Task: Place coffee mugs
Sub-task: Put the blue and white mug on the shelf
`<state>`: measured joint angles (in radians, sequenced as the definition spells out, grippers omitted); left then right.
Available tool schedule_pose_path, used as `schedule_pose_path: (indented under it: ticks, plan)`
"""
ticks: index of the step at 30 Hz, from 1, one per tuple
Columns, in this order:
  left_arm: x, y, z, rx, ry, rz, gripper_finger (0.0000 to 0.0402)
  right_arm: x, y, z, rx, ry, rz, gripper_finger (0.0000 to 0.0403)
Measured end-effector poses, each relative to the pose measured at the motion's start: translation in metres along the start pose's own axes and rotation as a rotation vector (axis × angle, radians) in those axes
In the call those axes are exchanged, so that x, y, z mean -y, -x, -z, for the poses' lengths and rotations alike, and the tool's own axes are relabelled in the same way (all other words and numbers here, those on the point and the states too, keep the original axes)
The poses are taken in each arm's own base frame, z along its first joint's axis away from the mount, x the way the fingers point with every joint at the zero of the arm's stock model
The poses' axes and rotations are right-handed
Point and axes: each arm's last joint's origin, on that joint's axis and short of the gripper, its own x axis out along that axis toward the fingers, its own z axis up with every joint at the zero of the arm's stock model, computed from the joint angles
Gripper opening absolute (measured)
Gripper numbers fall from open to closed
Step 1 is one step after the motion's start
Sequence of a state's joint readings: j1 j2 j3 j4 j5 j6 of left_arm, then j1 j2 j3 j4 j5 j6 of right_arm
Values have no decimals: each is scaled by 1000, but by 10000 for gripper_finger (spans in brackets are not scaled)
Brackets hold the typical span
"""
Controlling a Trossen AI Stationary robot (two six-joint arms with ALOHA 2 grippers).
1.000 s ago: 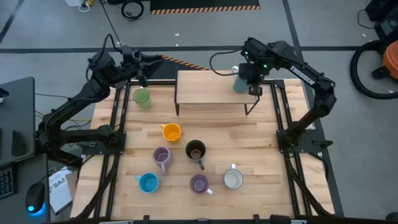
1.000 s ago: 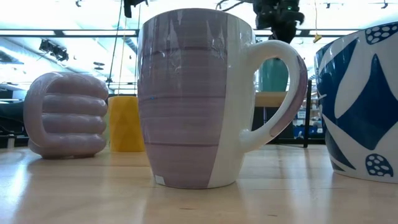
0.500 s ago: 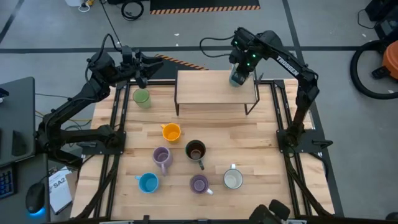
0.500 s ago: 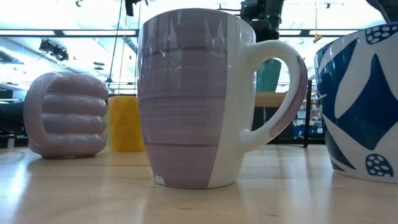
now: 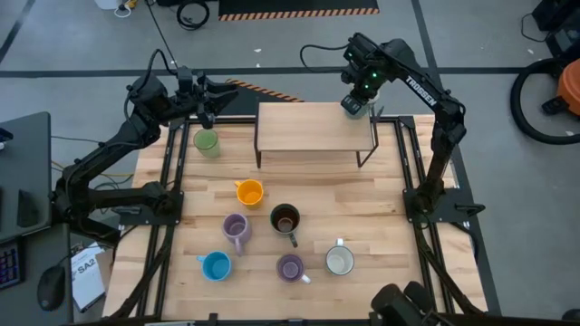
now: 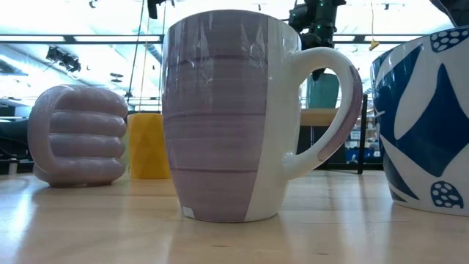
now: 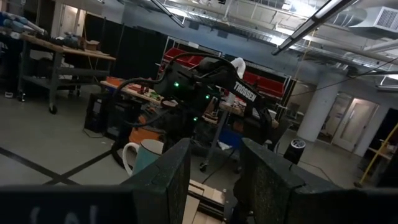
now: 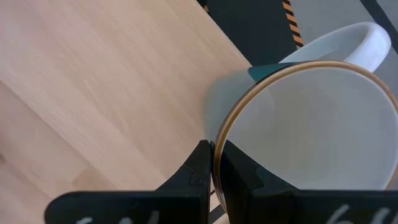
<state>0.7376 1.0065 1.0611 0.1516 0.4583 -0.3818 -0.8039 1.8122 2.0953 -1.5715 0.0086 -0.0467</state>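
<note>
A: Teal-and-white mug [image 8: 311,124] rim is pinched in the right tool [image 8: 214,165], at the far right corner of the wooden shelf [image 5: 313,127].

B: Overhead hides that grip. Left tool [image 7: 214,180] hangs spread, empty, near the green mug [image 5: 207,141].
</note>
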Motion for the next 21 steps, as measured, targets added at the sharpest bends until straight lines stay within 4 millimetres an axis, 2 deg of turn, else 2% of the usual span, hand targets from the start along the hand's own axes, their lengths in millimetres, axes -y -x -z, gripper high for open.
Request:
schedule_pose_path:
  ticks: [9,16,21]
  plan:
    - [0,0,0,0,-1,0,146,2,0,0,2,19,-28,25]
    - [0,0,0,0,-1,0,146,1,-2,0,-1,41,-67,95]
    - [0,0,0,0,-9,0,146,1,-1,0,-1,33,-59,116]
